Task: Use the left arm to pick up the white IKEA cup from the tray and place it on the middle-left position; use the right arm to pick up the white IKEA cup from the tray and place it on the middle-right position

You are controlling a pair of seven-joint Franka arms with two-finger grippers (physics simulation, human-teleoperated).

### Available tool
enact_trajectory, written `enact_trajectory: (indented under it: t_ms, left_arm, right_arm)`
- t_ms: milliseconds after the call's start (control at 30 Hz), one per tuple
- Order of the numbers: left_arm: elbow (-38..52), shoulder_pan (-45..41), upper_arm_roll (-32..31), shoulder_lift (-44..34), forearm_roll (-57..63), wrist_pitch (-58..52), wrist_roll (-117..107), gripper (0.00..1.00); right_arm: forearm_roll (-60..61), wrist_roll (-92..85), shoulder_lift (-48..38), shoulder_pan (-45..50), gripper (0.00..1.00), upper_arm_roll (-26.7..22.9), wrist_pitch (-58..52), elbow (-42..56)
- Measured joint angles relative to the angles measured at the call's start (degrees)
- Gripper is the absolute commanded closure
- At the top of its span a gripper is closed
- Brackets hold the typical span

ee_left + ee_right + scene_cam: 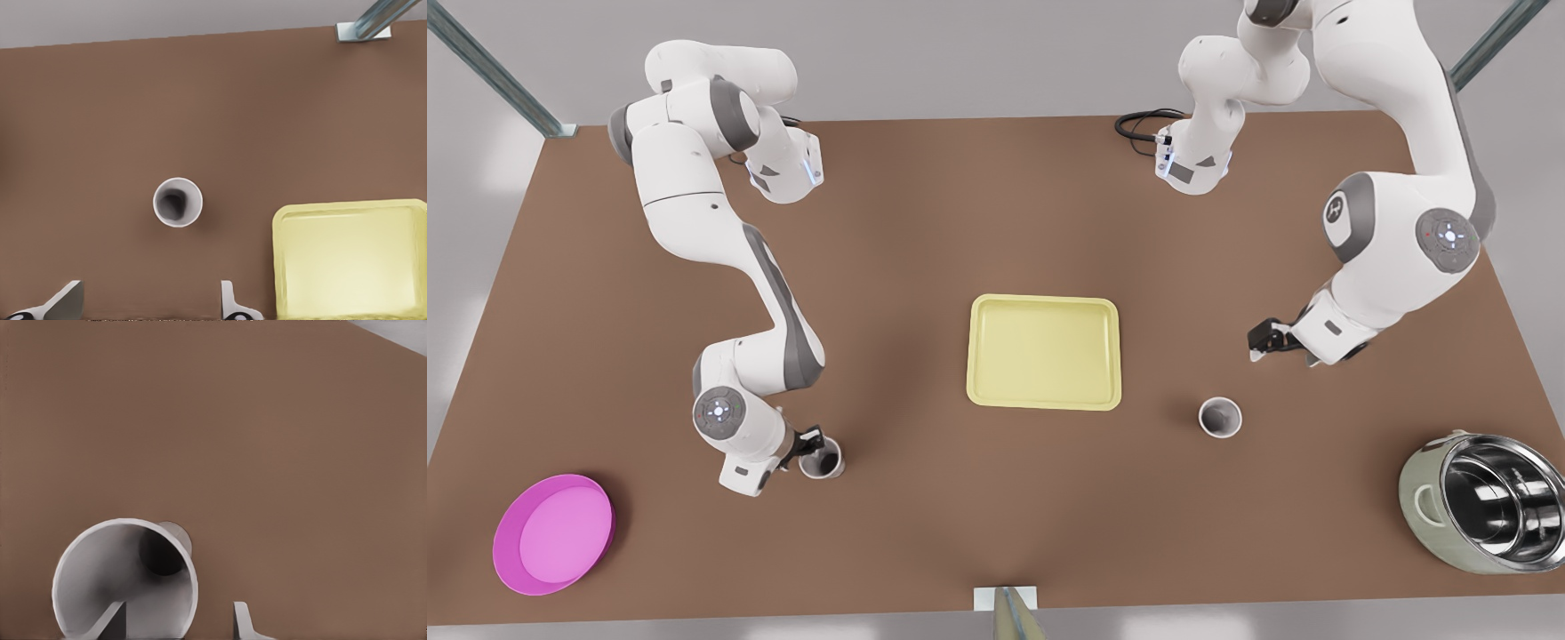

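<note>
The pale yellow tray (1044, 352) (348, 261) lies empty at the table's middle. One white cup (821, 461) (120, 577) stands on bare tabletop off the tray toward the front view's left. My right gripper (810, 443) (179, 607) is down at it, open, with one finger inside the rim and the other outside. A second white cup (1219, 417) (177, 202) stands upright on the brown top toward the front view's right. My left gripper (1261, 343) (152, 285) hangs open above the table, a short way back from that cup and not touching it.
A round magenta dish (553, 533) sits at the front view's near left corner. A steel pot in a grey-green shell (1489, 514) sits at the near right corner. A metal post (1009, 613) (373, 20) stands at the near edge's middle, and a black cable (1138, 124) lies by the far edge.
</note>
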Motion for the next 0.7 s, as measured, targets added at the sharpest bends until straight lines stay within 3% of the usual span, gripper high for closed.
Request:
enact_trajectory:
  t_ms: [133,233,333,700]
  left_arm:
    - [0.0,0.0,0.0,0.0,0.2,-3.3,-0.8,0.00]
    - [0.1,0.0,-0.1,0.0,0.2,-4.5,-1.2,0.00]
    - [0.4,0.1,-0.6,0.1,-0.5,-5.1,-1.7,0.00]
    - [0.4,0.0,-0.8,0.0,-0.9,-5.8,-2.8,0.00]
  right_arm:
    - [0.2,-1.8,-5.1,0.2,0.18,0.4,-1.1,0.1]
    - [0.1,-1.3,-11.5,1.1,0.16,5.5,-6.3,0.0]
    - [-0.2,1.4,-14.9,3.7,0.00,8.5,-12.1,0.9]
    - [-0.3,3.8,-18.6,-0.8,0.00,5.8,-24.3,1.3]
